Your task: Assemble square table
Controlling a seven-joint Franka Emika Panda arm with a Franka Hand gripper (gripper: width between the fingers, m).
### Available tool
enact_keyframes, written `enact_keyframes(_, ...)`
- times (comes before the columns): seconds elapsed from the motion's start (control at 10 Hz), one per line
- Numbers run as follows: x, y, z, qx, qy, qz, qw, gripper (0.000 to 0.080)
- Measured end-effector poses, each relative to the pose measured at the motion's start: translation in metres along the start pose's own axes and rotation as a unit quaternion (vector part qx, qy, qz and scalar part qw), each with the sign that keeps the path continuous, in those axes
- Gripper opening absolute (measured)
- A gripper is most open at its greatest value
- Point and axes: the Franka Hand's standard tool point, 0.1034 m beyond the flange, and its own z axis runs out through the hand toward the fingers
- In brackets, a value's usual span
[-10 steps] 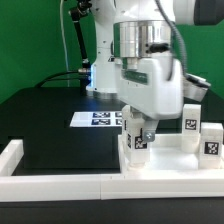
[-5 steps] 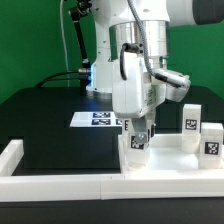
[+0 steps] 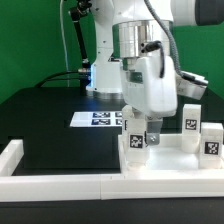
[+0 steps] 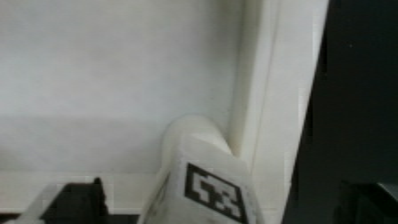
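Note:
The white square tabletop point(image 3: 170, 163) lies at the front on the exterior view's right. In the wrist view its flat face point(image 4: 107, 80) and raised rim point(image 4: 279, 70) fill the picture. A white leg point(image 3: 138, 144) with a black tag stands upright on it near a corner, and also shows in the wrist view point(image 4: 199, 175). My gripper point(image 3: 140, 134) points straight down over this leg, its fingers to either side. In the wrist view the gripper point(image 4: 222, 205) is open, with gaps between the dark fingers point(image 4: 75, 202) and the leg. Two more tagged legs point(image 3: 190, 121) point(image 3: 211, 140) stand on the tabletop's far side.
The marker board point(image 3: 95, 118) lies on the black table behind the tabletop. Low white border strips run along the front point(image 3: 60, 184) and at the exterior view's left point(image 3: 10, 154). The arm's base and cables stand at the back.
The gripper has turned about its vertical axis over the leg, first one way and then back. The leg stays standing in the same spot.

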Motion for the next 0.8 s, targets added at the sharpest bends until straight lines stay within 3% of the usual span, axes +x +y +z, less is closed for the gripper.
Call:
enact_keyframes(0.3,0.0016,-0.0001,-0.0002,-0.001,0.003,-0.117,0.993,0.0649)
enact_keyframes(0.4,0.0042,-0.0004,-0.0007,-0.007,0.012,-0.226,0.974,0.0649)
enact_keyframes(0.6,0.0055,-0.0011,-0.0011,-0.011,0.015,-0.266,0.964,0.0649)
enact_keyframes(0.8,0.0054,-0.0009,-0.0009,-0.011,0.015,-0.249,0.968,0.0394)
